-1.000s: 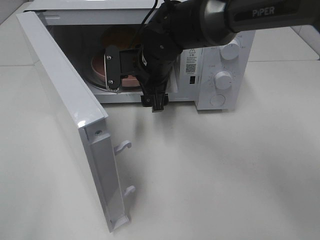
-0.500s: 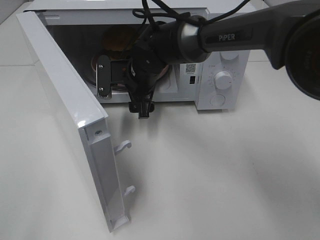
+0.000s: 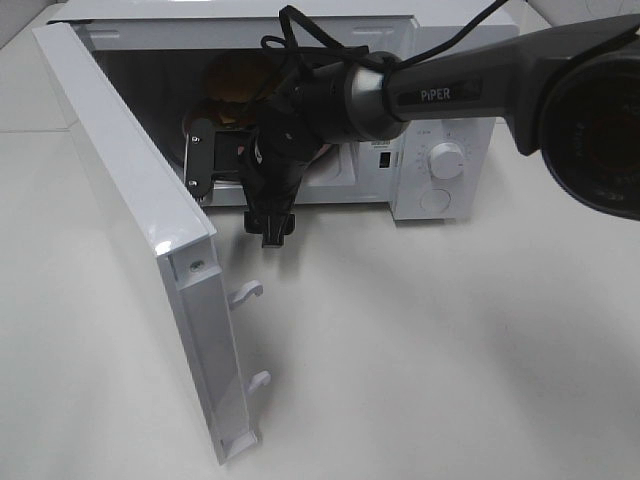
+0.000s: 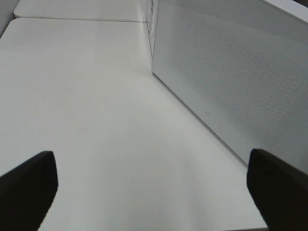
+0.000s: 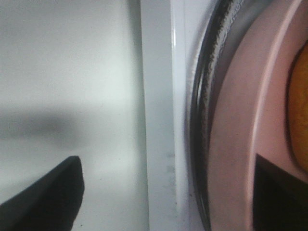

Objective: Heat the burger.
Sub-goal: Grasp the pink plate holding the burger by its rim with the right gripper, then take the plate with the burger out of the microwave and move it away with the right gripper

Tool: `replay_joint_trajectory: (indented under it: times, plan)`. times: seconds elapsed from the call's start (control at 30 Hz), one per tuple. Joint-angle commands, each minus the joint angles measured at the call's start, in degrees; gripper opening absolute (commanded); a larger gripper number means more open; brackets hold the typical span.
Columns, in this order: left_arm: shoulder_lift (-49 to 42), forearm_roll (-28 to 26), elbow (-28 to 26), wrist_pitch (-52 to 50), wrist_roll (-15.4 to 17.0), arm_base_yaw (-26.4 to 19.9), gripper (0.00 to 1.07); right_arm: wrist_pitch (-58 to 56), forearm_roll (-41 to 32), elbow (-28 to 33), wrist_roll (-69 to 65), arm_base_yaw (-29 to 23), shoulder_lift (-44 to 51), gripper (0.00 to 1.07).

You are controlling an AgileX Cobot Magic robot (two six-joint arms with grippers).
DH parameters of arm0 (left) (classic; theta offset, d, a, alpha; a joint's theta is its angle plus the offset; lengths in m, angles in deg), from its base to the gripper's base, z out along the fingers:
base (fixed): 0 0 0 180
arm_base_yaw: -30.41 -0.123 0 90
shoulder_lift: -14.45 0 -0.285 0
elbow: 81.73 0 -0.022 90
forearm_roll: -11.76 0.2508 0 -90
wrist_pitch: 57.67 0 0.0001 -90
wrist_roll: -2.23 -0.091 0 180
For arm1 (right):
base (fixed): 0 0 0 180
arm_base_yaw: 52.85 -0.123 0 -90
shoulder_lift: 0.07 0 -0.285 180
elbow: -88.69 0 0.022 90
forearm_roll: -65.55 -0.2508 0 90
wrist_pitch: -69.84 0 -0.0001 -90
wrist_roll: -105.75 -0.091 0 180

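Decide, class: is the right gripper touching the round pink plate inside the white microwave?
Cannot tell. In the right wrist view one dark finger overlaps the round pink plate, but neither contact nor gap shows; the exterior view hides it.

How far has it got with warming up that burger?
Done: the burger sits on its pink plate inside the microwave. In hand: the right gripper is at the oven mouth, jaws apart. Left: shut the open door, turn the dials.

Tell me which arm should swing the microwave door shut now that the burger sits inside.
Left, probably. The left gripper hangs open beside the door, on its outer face. The right gripper is at the microwave mouth near the pink plate, in the door's path.
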Motion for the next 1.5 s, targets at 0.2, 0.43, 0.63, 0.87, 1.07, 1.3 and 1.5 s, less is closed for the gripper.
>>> replay_joint_trajectory:
  times: [0.2,0.43,0.63,0.87,1.07,1.3,1.5]
  plan:
    - [-0.8,0.17,0.0,-0.23,-0.06,-0.11,1.0,-4.3,-1.09,-0.29,-0.23,-0.11,0.11,0.23]
    - [-0.8,0.17,0.0,-0.23,-0.06,-0.11,1.0,-7.79,-4.07,-0.29,0.34,-0.11,2.18,0.0]
    - [-0.8,0.17,0.0,-0.23,-0.06,-0.11,1.0,-14.38,-10.83,-0.29,9.34,-0.11,5.33,0.0]
    - [-0.8,0.17,0.0,-0.23,-0.06,-0.11,1.0,-20.4,-14.04,-0.29,15.64,-0.11,7.28,0.0]
    - [-0.8,0.17,0.0,-0.23,-0.06,-0.11,1.0,-21.6,-14.09,-0.29,15.64,-0.11,8.71,0.0]
    - [-0.8,0.17,0.0,-0.23,-0.06,-0.11,1.0,-21.49,-14.21,2.12,15.13,-0.57,11.29,0.0]
    - [-0.8,0.17,0.0,-0.23,-0.06,-0.11,1.0,-19.02,-11.86,7.1,15.13,-1.66,13.01,0.0]
